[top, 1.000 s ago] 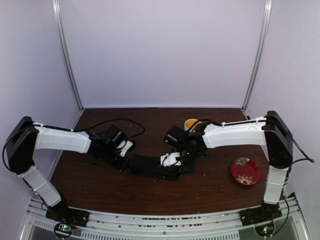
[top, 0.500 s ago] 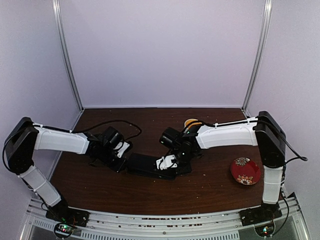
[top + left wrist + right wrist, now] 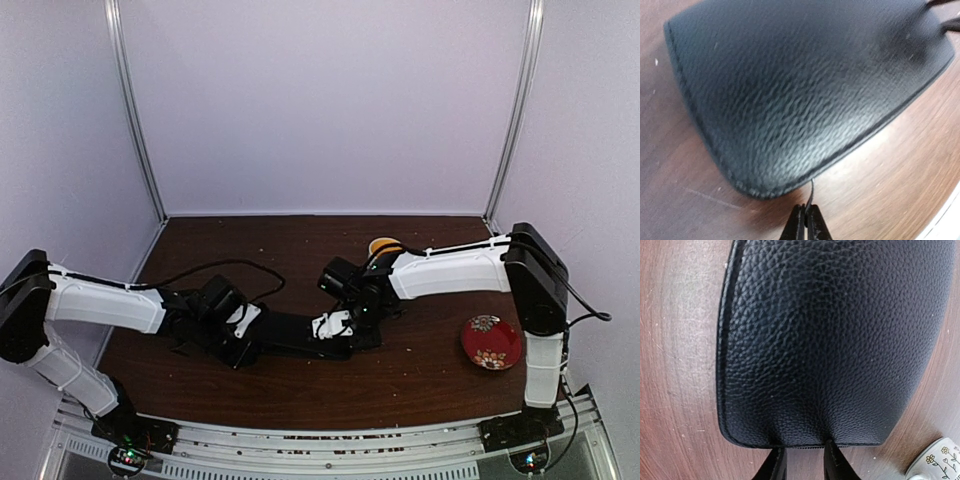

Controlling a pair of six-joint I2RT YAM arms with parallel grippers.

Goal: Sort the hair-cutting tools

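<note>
A black leather case [image 3: 297, 335] lies in the middle of the brown table, between my two grippers. The left gripper [image 3: 806, 212] [image 3: 247, 343] is shut on a thin dark zipper pull [image 3: 812, 192] that comes out of the case's [image 3: 805, 85] near corner. At the other end, the right gripper [image 3: 802, 456] [image 3: 343, 328] pinches the case's [image 3: 830, 340] edge, and the leather puckers between its two fingers. The hair-cutting tools are hidden or out of view.
A white patterned mug [image 3: 381, 247] [image 3: 938, 463] with a yellow inside stands just behind the right arm's wrist. A red floral plate [image 3: 491, 342] sits at the right. A black cable [image 3: 215, 268] loops over the table behind the left arm.
The left arm has swung toward the near edge and closer to the case. The right gripper slid left with the case, and its fingers have narrowed onto the case's end.
</note>
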